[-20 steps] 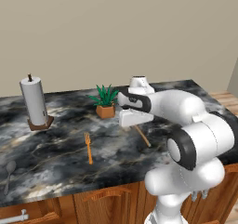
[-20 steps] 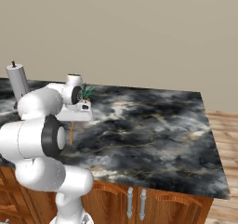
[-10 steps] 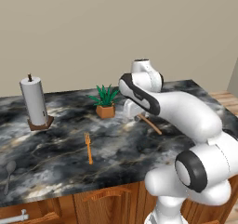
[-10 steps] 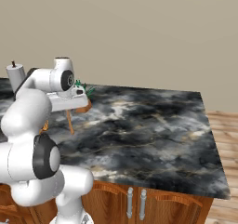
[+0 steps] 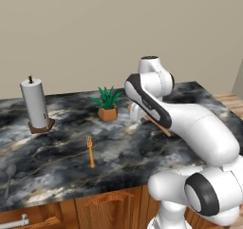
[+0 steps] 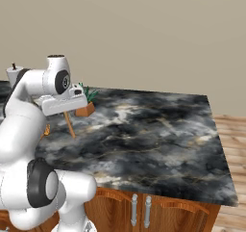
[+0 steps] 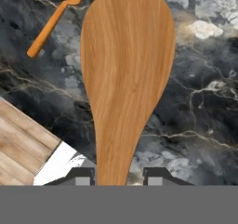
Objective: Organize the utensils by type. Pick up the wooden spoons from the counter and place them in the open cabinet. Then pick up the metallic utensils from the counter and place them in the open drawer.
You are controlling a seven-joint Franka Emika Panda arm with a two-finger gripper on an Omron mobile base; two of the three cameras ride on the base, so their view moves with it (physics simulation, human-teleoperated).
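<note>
Tool (image 7: 119,174) grips unmarked wooden spoon (image 7: 125,69) above counter (image 7: 200,102).

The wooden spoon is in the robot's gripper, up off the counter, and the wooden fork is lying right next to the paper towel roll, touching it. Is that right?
Not quite. The wooden spoon is in the gripper, off the counter, but the wooden fork lies well apart from the paper towel roll, out in the middle of the counter. The left base view shows the gap.
</note>
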